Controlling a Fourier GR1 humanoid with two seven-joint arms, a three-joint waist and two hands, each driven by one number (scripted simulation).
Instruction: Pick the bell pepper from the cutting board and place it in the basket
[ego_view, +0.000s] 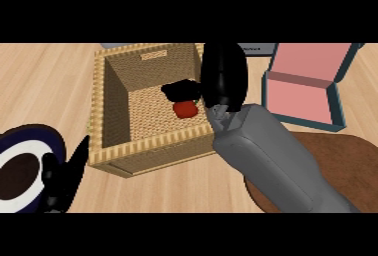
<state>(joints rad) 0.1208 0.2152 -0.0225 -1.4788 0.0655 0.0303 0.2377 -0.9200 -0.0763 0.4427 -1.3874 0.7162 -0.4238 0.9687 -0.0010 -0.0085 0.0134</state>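
Note:
The red bell pepper (186, 109) is inside the woven basket (111, 120), low over the basket's floor near its right wall. My right hand (224, 75) reaches over the basket's right rim. Its fingers (181, 90) curl down onto the top of the pepper and hide its upper part. The brown cutting board (347, 150) lies at the right, partly under my right forearm, with nothing showing on it. My left hand (63, 175) rests open at the lower left, beside the basket's front left corner.
A dark blue and white plate (22, 170) lies at the lower left edge, next to the left hand. An open teal box with a pink inside (303, 95) stands right of the basket, behind the cutting board.

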